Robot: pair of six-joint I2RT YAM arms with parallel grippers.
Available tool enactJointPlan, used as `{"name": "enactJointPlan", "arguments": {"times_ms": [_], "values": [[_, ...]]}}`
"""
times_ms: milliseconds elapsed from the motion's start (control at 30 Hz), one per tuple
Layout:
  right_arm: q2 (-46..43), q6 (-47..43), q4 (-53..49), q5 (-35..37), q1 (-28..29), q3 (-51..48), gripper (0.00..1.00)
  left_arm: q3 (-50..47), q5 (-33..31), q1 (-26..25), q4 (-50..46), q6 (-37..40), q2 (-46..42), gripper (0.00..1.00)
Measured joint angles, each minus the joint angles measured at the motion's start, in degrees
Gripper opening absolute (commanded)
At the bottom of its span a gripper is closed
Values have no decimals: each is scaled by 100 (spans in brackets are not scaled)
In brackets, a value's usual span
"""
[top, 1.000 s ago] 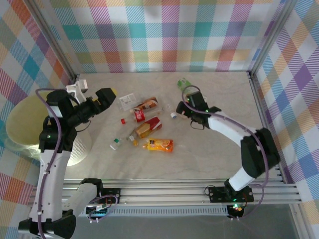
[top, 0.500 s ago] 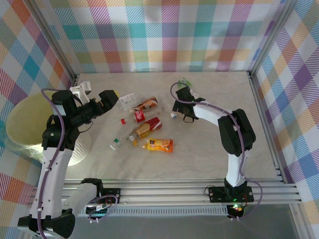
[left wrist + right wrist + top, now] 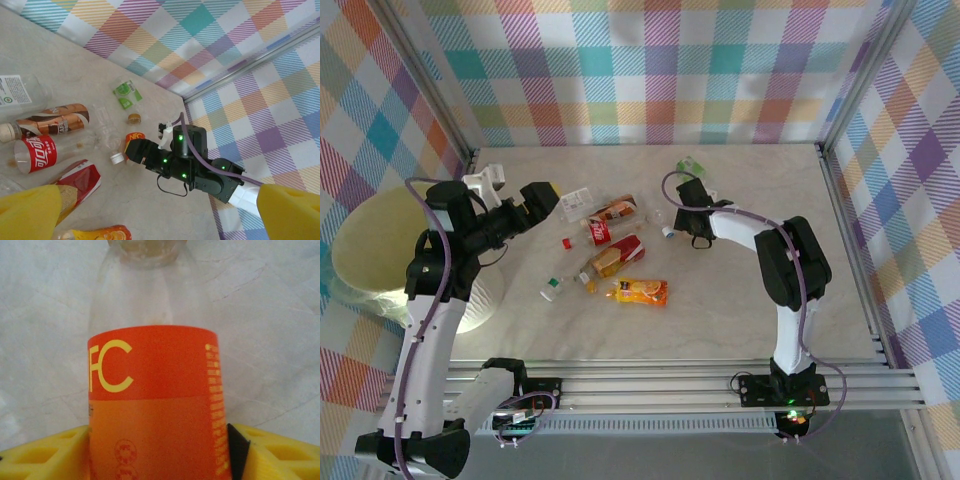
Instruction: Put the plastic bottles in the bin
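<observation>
A robotics lab test cell, shown by aluminium frame rails (image 3: 670, 385), plaid cloth walls (image 3: 650, 70) and marble-look tabletop (image 3: 750, 310).

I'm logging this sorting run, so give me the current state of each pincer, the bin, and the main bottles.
left pincer: open, empty, raised above the table.
right pincer: closed on the orange NFC bottle.
orange NFC bottle: lying on the table, clamped at its label.
bin: upright, off the table's left edge.
cola bottle: lying flat, untouched.
brown-label bottle: lying flat, untouched.
green-label bottle: lying near the far wall, untouched.
</observation>
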Motion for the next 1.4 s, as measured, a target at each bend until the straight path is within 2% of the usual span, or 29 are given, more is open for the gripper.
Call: {"name": "enactJointPlan", "arguments": {"times_ms": [267,533,767,967,1100,1400], "values": [[-782,-356,457,-306,0,-1082,46,-79,-87,-479,151,-166,136,100],[-1965,-684,778,-525,20,-2070,40,-79,-514,-1602,511,-310,715,100],[-3185,-721,1298,-861,210,-3091,38,-85,-1141,-2555,1156,-647,1394,100],[-4129,-697,1950,-1386,409,-3950,37,-81,-1606,-2977,1519,-1032,2109,100],[-4538,-706,2138,-1707,498,-4129,37,22,-1851,-3195,1722,-1263,2559,100],[-5184,-713,2448,-2430,540,-4170,37,1390,-1832,-3733,1585,-1250,3851,100]]}}
